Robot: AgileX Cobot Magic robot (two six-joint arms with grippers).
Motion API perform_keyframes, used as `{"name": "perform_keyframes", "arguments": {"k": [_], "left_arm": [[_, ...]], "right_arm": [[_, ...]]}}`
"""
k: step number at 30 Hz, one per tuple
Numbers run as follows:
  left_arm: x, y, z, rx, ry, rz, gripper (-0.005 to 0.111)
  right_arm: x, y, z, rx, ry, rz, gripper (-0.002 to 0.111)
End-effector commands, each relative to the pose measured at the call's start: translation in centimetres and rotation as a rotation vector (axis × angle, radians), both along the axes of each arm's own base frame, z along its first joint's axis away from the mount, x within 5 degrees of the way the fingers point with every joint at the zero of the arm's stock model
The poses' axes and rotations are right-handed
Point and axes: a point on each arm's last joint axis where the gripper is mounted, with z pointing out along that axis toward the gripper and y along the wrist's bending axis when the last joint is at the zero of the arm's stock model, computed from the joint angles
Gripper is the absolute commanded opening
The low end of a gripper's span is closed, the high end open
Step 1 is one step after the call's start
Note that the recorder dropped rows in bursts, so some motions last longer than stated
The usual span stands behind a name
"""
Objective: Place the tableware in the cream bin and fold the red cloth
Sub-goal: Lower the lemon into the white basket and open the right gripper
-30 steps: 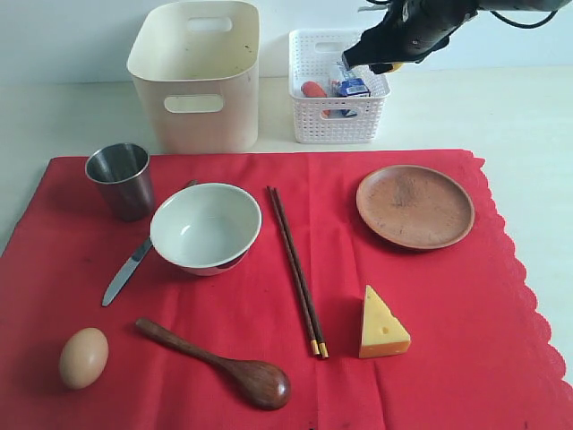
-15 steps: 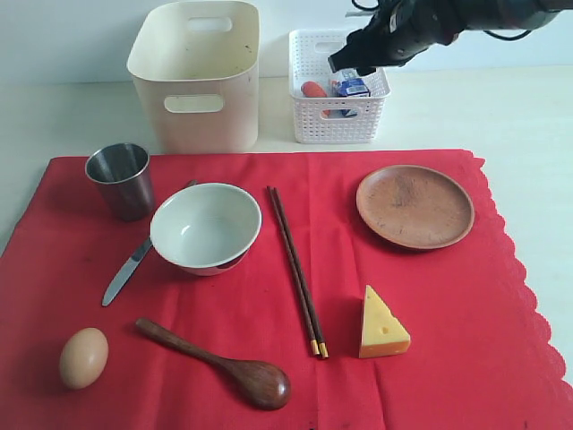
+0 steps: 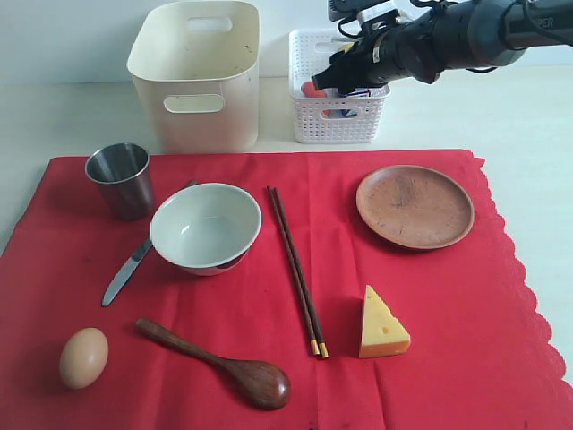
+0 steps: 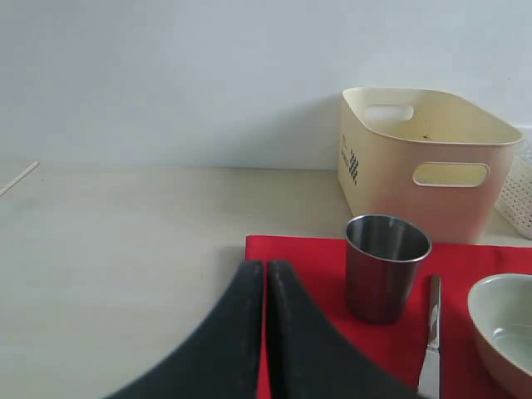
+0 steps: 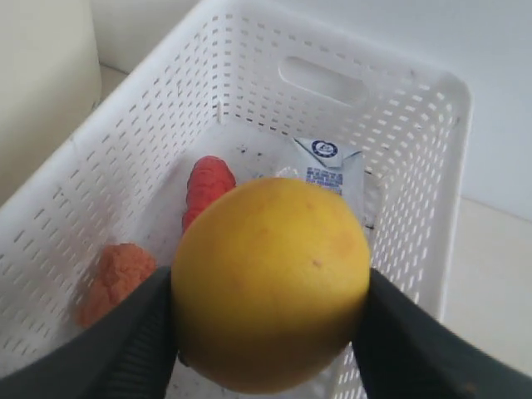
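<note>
Tableware, position: all six pieces lie on the large bright-red fabric cloth (image 3: 448, 296). None is in the tall cream plastic bin (image 3: 210, 125), which stands on the desk just beyond the cloth's far edge.
Steel cup (image 3: 119, 179): upright; judged light, rigid and slick. Take it by the rim wall.
White bowl (image 3: 206, 226): judged breakable and heavier. Take it by the rim. It hides part of the silver table knife (image 3: 125, 271).
Flat pieces: the knife, the dark chopsticks with gold tips (image 3: 297, 269) and the dark wooden spoon (image 3: 215, 363) lie low. Pinch across the shaft or handle.
Round brown plate (image 3: 414, 206): shallow, so a lip grip only.
Cloth: soft and limp. Take it by the corners once it is cleared.
Right pincer (image 5: 268, 328): pinching a yellow lemon (image 5: 270, 274) above the white lattice basket (image 3: 336, 121).
Left pincer (image 4: 264, 283): pressed together, empty, well away from the cup.
</note>
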Motion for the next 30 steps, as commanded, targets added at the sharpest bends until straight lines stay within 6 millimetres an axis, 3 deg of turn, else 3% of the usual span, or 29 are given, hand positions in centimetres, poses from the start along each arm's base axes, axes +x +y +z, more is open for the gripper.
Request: {"name": "perform_keyframes", "arguments": {"k": [1,13,16,23,30], "left_arm": [[-0.05,0.01,0.06,-0.006,-0.007,0.002,0.004],[-0.05,0.01,0.06,-0.006,-0.007,0.002,0.004],[-0.05,0.01,0.06,-0.006,-0.007,0.002,0.004],[-0.05,0.01,0.06,-0.006,-0.007,0.002,0.004],[-0.05,0.01,0.06,-0.006,-0.007,0.002,0.004]], "right_arm": [[0.31,0.24,0.23,0.030,-0.040,0.018,0.000],[0.28,0.43,0.00,0.040,-0.038,0.018,0.004],[0.20,0.49,-0.08,0.043,-0.026,0.009,0.015],[0.19,0.50,-0.08,0.058,-0.019,-0.001,0.055],[0.14,0.42,0.01,0.052,-0.011,-0.008,0.078]]}}
